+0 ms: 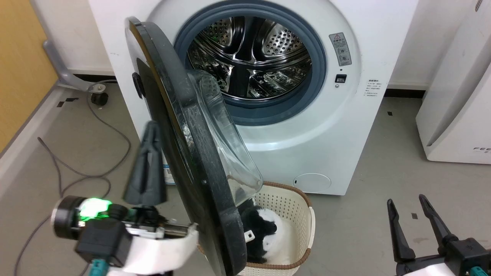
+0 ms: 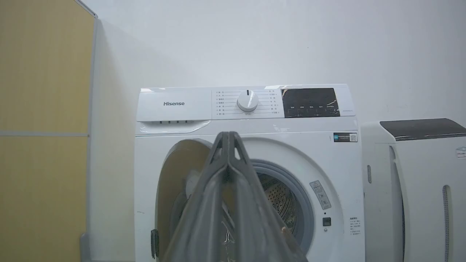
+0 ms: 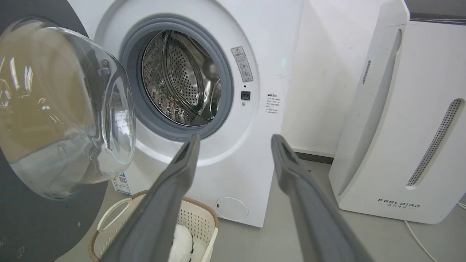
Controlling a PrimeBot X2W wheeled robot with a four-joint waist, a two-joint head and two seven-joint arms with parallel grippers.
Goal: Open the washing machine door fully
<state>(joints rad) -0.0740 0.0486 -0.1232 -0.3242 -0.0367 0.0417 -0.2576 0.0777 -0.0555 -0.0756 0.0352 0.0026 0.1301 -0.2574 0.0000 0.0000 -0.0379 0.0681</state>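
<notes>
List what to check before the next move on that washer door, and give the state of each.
1. washing machine door fully open: not ok, it is only partly swung out, edge-on to the head camera.
2. left gripper shut: ok, fingers together beside the door's outer face.
3. left gripper touching the door: cannot tell.
4. right gripper clear: ok, open, low and well right of the door.
5. basket clear of the door's lower edge: cannot tell.
</notes>
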